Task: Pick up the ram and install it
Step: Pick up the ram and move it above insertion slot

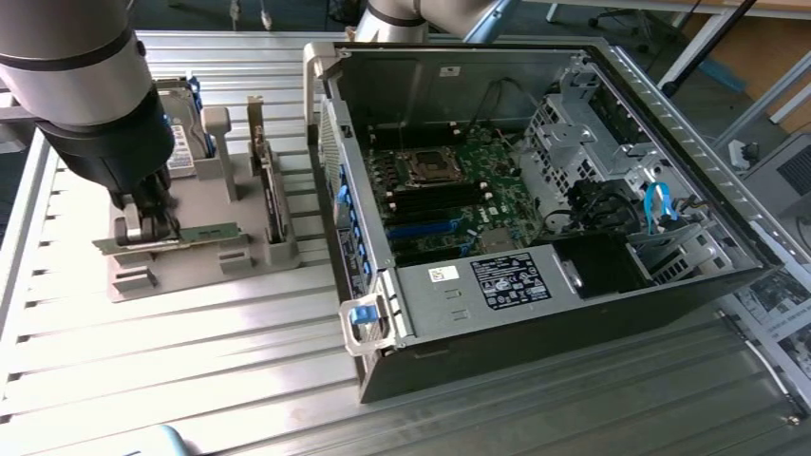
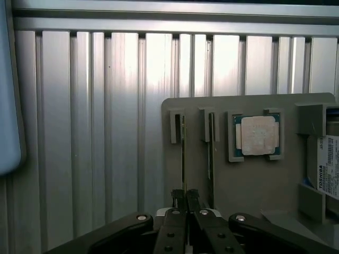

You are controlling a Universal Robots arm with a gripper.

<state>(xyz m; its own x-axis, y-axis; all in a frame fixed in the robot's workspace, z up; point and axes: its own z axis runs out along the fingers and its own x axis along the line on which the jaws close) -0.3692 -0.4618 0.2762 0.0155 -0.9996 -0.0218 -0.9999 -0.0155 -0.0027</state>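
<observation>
The ram [image 1: 207,231] is a thin green stick held on edge in my gripper above the grey holder [image 1: 190,275] at the exterior view's left. My gripper [image 1: 148,226] reaches down onto it near its middle. In the wrist view the ram [image 2: 183,151] shows edge-on as a narrow line running to my gripper [image 2: 185,197]. The two black fingertips [image 2: 178,200] sit tight against either side of it. The ram has been lifted out of its slot.
An open computer case [image 1: 557,313] lies at the exterior view's right, its motherboard [image 1: 488,180] showing black and blue memory slots [image 1: 431,204]. The holder carries a square silver processor [image 2: 258,135], a labelled hard drive [image 2: 328,164] and another thin part [image 2: 210,153] beside the ram.
</observation>
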